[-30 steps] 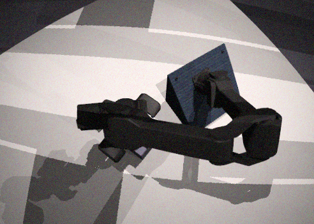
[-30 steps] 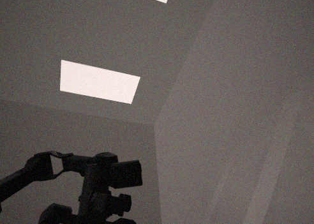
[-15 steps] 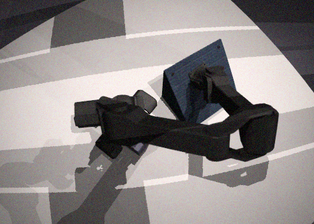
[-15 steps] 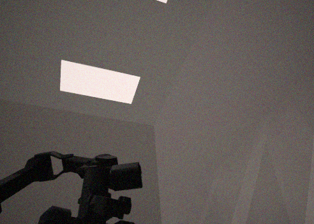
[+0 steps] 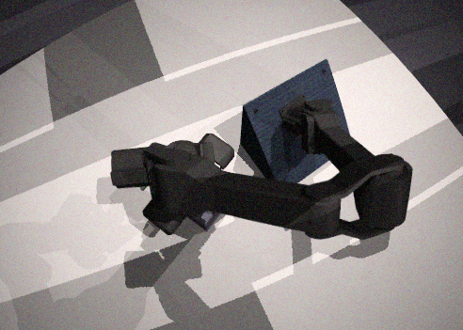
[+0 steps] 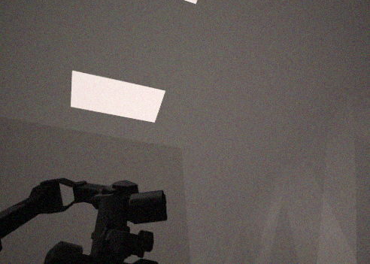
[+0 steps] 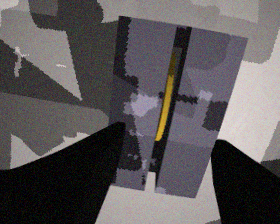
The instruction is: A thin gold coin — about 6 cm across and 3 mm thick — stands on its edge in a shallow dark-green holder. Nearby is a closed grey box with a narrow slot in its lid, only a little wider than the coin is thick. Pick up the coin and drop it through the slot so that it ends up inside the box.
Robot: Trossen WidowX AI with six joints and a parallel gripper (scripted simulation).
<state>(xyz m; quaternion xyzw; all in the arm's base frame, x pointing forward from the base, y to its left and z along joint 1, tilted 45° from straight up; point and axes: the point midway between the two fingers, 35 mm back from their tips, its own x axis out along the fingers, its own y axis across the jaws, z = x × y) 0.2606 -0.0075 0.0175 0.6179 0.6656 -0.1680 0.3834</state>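
The grey box (image 7: 200,165) (image 5: 207,219) fills the middle of the wrist view; in the top view only a small part shows below the arm. A dark slot (image 7: 184,37) runs lengthwise through its lid. The gold coin (image 7: 165,110) shows as a thin, slightly curved strip on edge in the slot, dimmer at its far end; how deep it sits cannot be told. My gripper (image 7: 169,139) is open, with one black finger on each side of the slot and neither touching the coin. The top view hides the fingertips. The dark-green holder is not seen.
A dark blue slanted block (image 5: 301,82) stands behind the arm in the top view, with the arm's base mounted against it. Arm shadows and bright patches cross the pale surface. The exterior view shows mostly grey walls, bright panels and the upper arm (image 6: 109,216).
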